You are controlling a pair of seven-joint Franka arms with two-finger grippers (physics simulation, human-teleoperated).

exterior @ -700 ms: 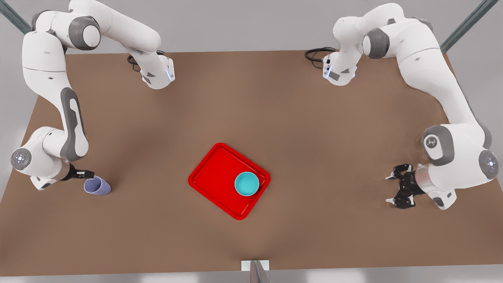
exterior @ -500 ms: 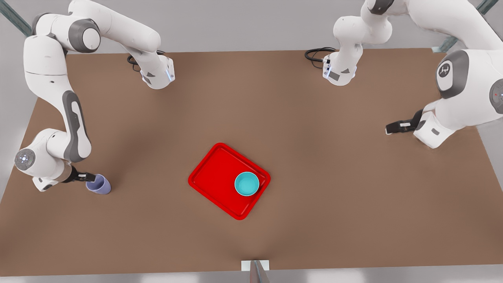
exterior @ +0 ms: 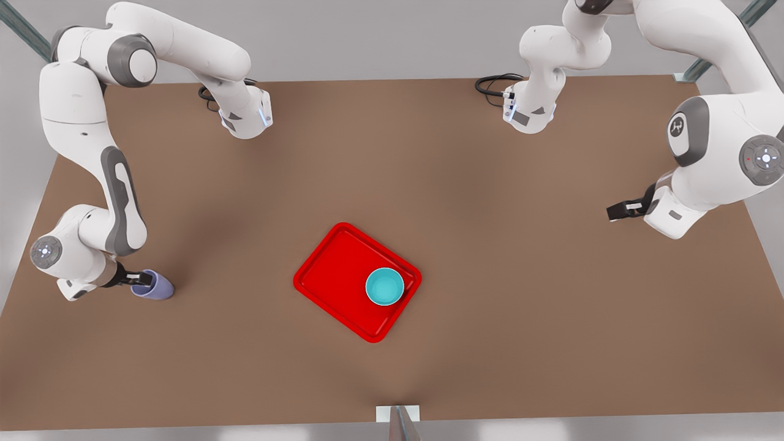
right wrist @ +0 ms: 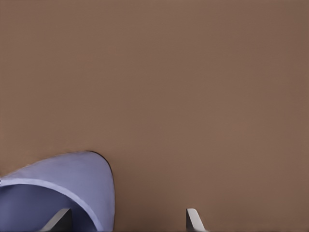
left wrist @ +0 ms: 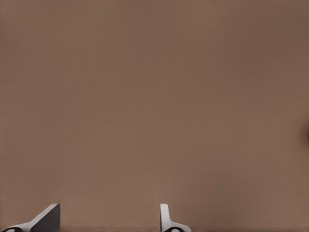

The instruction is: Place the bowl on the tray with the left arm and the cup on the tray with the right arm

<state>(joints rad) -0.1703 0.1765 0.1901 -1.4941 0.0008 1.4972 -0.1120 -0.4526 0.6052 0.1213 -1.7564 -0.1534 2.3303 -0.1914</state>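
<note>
Right hand point(exterior: 142, 280) at one cup point(exterior: 156, 286); one bowl point(exterior: 384, 286).

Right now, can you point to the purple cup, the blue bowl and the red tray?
cup point(exterior: 158, 287): front view, its side wall.
bowl point(exterior: 384, 286): front view, its inside bottom.
tray point(exterior: 331, 269): front view, its bare floor.

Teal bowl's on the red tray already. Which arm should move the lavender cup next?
Right. The right gripper is already at the pale lavender tapered cup, one finger inside its rim. The left gripper hangs open over bare brown table, far across the flat red tray.
</note>
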